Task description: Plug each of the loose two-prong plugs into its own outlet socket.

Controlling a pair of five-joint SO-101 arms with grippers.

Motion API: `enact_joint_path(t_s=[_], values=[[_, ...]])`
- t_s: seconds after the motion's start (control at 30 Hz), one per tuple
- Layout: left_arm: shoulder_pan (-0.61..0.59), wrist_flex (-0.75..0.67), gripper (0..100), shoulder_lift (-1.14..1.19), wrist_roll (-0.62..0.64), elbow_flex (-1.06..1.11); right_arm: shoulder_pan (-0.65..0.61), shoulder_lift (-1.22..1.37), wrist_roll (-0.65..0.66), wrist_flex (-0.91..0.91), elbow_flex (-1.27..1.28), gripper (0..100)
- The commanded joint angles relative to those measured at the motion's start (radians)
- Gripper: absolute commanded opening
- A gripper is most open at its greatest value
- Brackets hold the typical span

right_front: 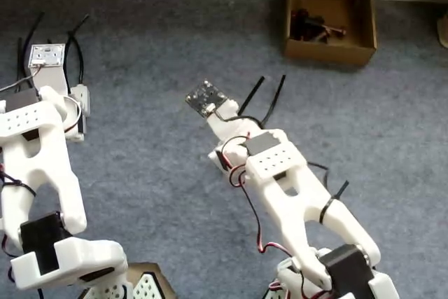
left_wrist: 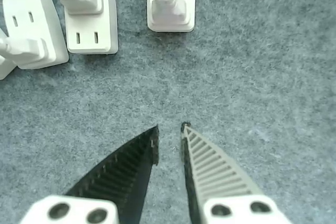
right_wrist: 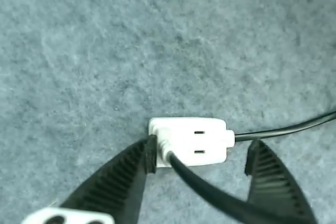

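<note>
Under the right arm's wrist, my right gripper [right_wrist: 202, 163] stands open astride a white outlet socket [right_wrist: 202, 141] on the grey carpet. Two empty slots face up on it, and its black cord [right_wrist: 286, 128] runs off to one side. A white plug [right_wrist: 160, 142] with a black cable [right_wrist: 210, 192] lies against the socket's other end, touching one black finger [right_wrist: 134, 174]. My left gripper [left_wrist: 169, 129] hovers over bare carpet, fingers almost together, nothing between them. Beyond it lie three white sockets [left_wrist: 34, 24] [left_wrist: 90, 17] [left_wrist: 170, 3], each with a plug on it.
A brown cardboard box [right_front: 329, 47] with small dark parts stands at the far right of the carpet. Black cords [right_front: 262, 99] fan out beyond the right arm's wrist [right_front: 206, 97]. The left arm [right_front: 38, 145] stays at the left edge.
</note>
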Motion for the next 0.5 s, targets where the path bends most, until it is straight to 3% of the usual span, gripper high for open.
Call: enact_joint_path(t_s=[0.0,0.37,0.47], values=[[0.007,-0.008,8,-0.042,-0.008,-0.008,0.013,-0.070,-0.015,0.036,-0.004,28.5],[0.039,-0.003,8,-0.041,-0.008,-0.007,0.036,-0.252,-0.091,0.143,0.064,28.7],[0.076,-0.002,8,-0.041,-0.008,-0.007,0.071,-0.325,-0.092,0.143,0.116,33.3]])
